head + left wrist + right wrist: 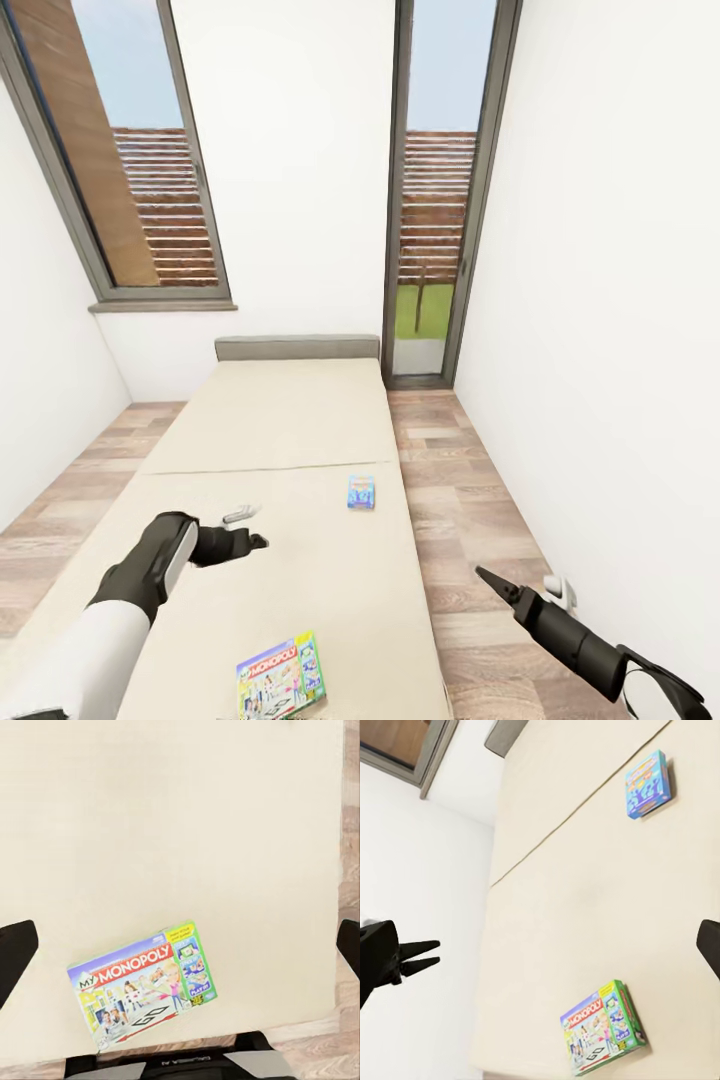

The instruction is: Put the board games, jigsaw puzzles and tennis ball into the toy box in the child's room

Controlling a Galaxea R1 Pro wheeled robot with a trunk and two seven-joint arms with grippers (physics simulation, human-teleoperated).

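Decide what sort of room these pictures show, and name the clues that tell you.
Most likely a child's bedroom: a low beige bed with a grey headboard, two colourful board game boxes on the mattress, a Monopoly box and a small blue box, plus tall grey-framed windows.

I see wide bare mattress on the bed [270,420] around the Monopoly box [281,677] and the small blue game box [361,491], which lie well apart. On the floor strip [470,520] beside it, the white wall [600,350] crowds my right gripper [492,582].
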